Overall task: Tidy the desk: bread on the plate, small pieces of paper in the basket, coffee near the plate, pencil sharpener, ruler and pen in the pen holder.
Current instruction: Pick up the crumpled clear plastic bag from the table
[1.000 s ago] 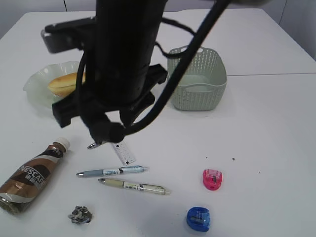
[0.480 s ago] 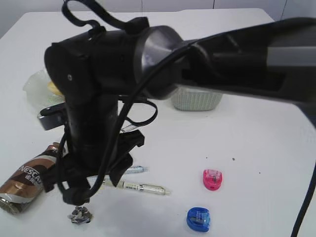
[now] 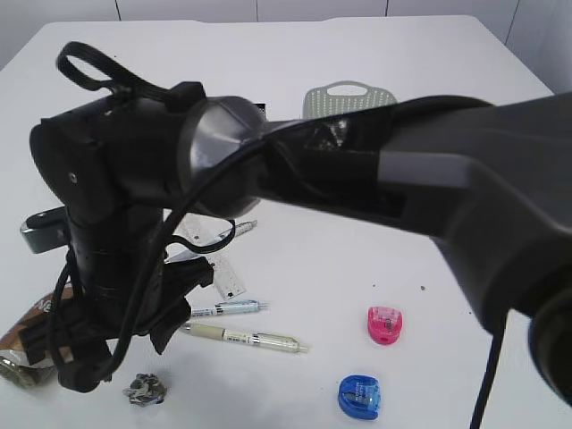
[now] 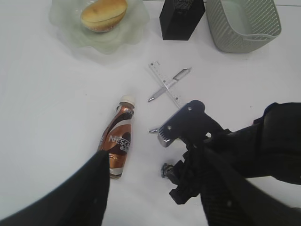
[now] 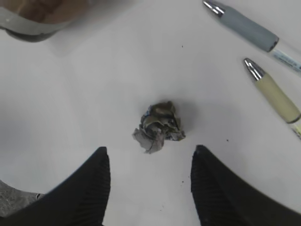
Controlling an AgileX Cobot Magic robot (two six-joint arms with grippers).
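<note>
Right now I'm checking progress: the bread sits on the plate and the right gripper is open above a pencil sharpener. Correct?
Not quite. The bread is on the plate, but the right wrist view shows the open right gripper above a crumpled paper ball, not a sharpener.

The counter (image 5: 70,94) looked smooth, matt white. The paper ball (image 5: 159,127) was rough, crumpled grey. The plate (image 4: 70,35) was translucent frosted glass, the basket (image 4: 244,40) matt woven-pattern plastic, the pen holder (image 4: 181,23) black mesh.
</note>
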